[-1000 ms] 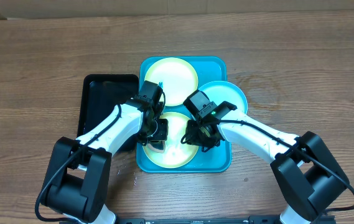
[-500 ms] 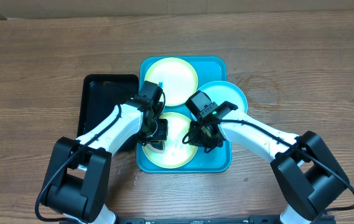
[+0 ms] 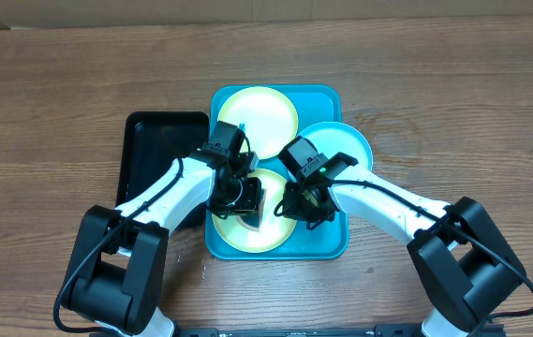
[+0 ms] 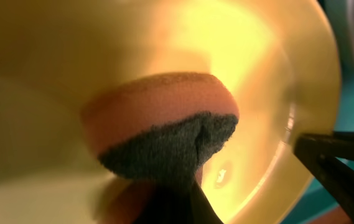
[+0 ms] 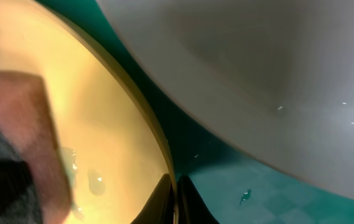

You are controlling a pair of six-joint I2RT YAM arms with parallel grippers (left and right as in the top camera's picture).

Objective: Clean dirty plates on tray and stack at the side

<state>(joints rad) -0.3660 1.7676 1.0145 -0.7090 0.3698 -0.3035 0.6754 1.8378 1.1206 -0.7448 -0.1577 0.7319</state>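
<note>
Early days: scrubbing the plate (image 3: pixel 271 239) at the near edge of the tray (image 3: pixel 332 248), sponge (image 4: pixel 164 118) pinched in the left gripper (image 3: pixel 241 199), rim clamped by the right gripper (image 5: pixel 175 199), none stacked yet

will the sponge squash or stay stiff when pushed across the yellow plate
Probably soft: the sponge bulges with rounded edges. Its dark scrub face likely drags, though droplets on the yellow plate suggest it may slide easily.

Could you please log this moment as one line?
left gripper: holds orange-and-grey sponge on near pale yellow-green round plastic plate | right gripper: shut on that plate's rim | plate in bright cyan-blue rectangular plastic tray
</note>
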